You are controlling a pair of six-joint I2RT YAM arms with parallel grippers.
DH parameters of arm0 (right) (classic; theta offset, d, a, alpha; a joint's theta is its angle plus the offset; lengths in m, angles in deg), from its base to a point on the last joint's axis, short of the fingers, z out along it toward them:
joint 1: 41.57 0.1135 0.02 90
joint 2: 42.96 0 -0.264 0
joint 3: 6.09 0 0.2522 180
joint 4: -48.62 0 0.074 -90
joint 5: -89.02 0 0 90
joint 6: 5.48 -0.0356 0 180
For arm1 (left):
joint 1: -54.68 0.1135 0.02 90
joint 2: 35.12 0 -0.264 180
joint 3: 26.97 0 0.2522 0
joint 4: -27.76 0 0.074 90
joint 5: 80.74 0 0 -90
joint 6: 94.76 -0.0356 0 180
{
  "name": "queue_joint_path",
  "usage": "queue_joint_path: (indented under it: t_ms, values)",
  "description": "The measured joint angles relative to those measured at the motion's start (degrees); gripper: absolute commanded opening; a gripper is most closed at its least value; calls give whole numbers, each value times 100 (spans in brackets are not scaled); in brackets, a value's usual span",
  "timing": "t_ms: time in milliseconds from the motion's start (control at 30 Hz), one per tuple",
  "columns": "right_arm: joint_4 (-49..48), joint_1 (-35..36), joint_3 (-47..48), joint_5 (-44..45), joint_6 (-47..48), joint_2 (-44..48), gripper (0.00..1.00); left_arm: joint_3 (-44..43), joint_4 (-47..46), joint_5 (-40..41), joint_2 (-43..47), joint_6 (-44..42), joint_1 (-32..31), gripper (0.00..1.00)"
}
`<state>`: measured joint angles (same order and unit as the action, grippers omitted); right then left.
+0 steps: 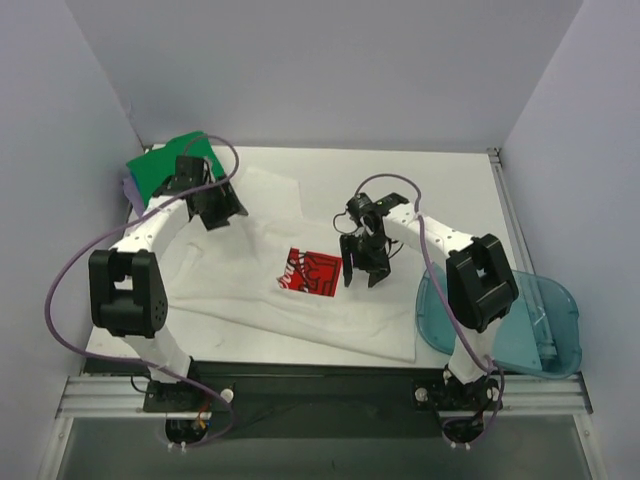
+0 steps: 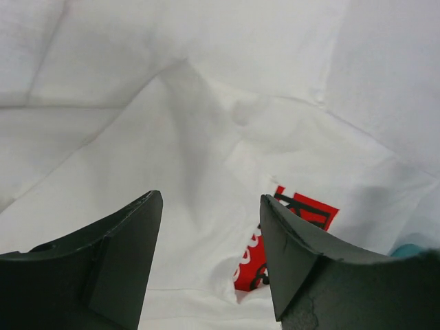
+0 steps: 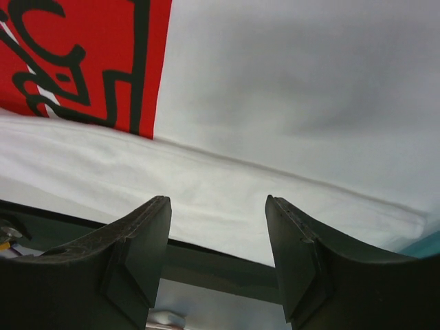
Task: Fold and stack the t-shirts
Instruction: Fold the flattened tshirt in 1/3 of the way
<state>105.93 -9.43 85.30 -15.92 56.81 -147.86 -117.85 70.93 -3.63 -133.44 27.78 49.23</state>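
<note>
white t-shirt (image 1: pixel 245 292) spread out, red logo (image 1: pixel 310 272) up.
left gripper (image 1: pixel 222 214) and right gripper (image 1: pixel 362 277): jaws apart, empty, hovering over the cloth.

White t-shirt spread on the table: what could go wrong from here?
1. The white t-shirt lies skewed and wrinkled, and the left gripper and right gripper are both open, holding nothing. A fold started here may come out crooked.
2. Its near hem lies right at the front rail, so it might slide off or snag.
3. Its right corner sits beside the blue bin, which a drag could catch.
</note>
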Motion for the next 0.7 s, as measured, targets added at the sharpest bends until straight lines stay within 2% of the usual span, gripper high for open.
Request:
queue_joint_path:
  t_ms: [367, 700]
  values:
    - [-433, -76, 144, 129, 81, -785, 57, 1585, -57, 197, -201, -13, 461, 70]
    - [-595, -96, 22, 107, 76, -951, 57, 2594, -595, 413, 605, 236, 662, 71]
